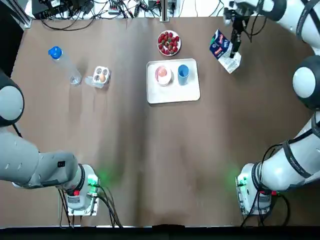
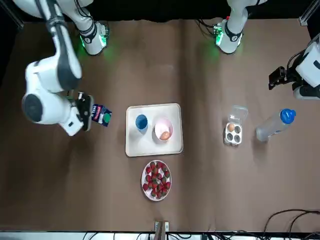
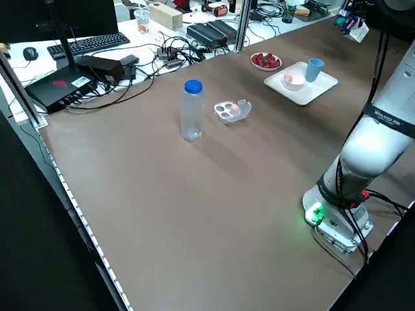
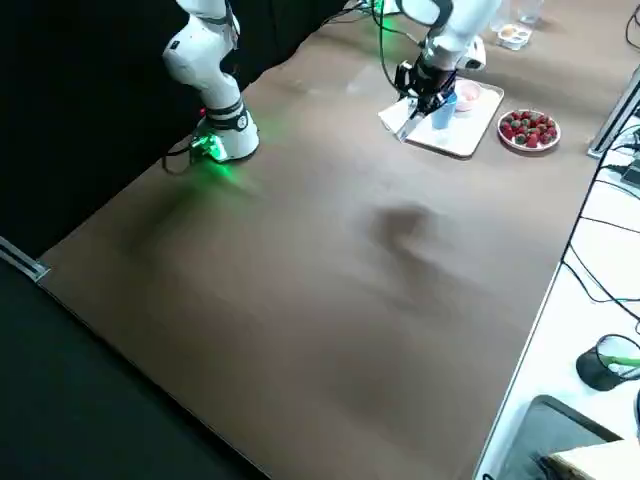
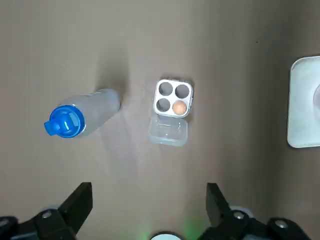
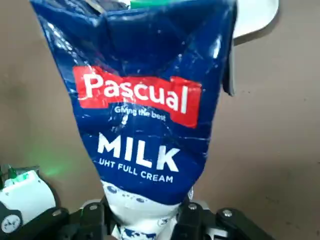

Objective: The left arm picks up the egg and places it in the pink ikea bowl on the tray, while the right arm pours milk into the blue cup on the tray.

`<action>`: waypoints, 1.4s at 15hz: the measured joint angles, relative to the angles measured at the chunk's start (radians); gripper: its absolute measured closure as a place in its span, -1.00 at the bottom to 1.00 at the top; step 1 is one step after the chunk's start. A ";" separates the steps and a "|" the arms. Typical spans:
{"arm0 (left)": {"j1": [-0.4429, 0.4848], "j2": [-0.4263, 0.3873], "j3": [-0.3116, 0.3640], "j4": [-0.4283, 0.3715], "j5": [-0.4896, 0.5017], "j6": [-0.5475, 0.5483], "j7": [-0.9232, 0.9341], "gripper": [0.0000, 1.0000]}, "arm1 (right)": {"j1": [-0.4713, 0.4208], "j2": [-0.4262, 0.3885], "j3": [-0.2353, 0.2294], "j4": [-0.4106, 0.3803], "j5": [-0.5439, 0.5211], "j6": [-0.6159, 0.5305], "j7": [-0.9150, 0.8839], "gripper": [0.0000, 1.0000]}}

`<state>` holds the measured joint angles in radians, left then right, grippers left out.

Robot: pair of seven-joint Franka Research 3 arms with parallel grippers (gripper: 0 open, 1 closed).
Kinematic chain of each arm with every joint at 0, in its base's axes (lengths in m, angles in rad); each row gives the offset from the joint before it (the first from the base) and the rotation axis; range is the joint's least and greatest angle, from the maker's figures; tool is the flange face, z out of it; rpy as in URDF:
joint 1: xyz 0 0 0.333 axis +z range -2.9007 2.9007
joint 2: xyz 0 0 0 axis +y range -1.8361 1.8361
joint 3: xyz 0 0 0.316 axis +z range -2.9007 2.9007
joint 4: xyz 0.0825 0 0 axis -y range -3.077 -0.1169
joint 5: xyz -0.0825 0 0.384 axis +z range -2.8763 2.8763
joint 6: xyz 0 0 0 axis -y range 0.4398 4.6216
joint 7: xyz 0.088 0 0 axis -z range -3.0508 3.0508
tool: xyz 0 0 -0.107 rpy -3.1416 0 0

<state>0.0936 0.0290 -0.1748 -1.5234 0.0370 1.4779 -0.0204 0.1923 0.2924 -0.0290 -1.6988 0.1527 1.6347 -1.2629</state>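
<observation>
A white tray [image 1: 173, 93] at mid-table holds a pink bowl [image 1: 163, 76] with an egg [image 2: 165, 135] in it, and a blue cup [image 1: 183, 73] beside the bowl. To the tray's left lies an open clear egg carton [image 1: 99, 77] with one brown egg [image 5: 179, 107]. My right gripper [image 1: 234, 44] is shut on a blue-and-white milk carton [image 1: 224, 51], held tilted above the table to the right of the tray. The carton [image 6: 145, 110] fills the right wrist view. My left gripper [image 5: 148, 202] hangs open and empty, high over the table's left side, nearer my base than the egg carton.
A clear water bottle [image 1: 65, 65] with a blue cap stands left of the egg carton. A plate of strawberries [image 1: 169, 43] sits just beyond the tray. Cables and electronics [image 1: 100, 7] line the far edge.
</observation>
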 joint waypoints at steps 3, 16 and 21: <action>0.000 0.000 0.001 0.001 0.000 0.000 0.000 -1.00 | -0.101 0.000 -0.002 0.001 0.079 0.000 -0.181 0.05; 0.000 -0.001 -0.001 0.002 0.000 0.000 0.000 -1.00 | -0.513 0.224 -0.002 0.056 0.458 -0.093 -1.071 0.03; 0.000 -0.002 -0.002 0.002 0.000 0.000 0.000 -1.00 | -0.568 0.354 0.000 0.109 0.525 -0.173 -1.200 0.03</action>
<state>0.0939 0.0274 -0.1768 -1.5213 0.0370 1.4778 -0.0204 -0.3754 0.6462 -0.0289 -1.5900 0.6781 1.4616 -2.4630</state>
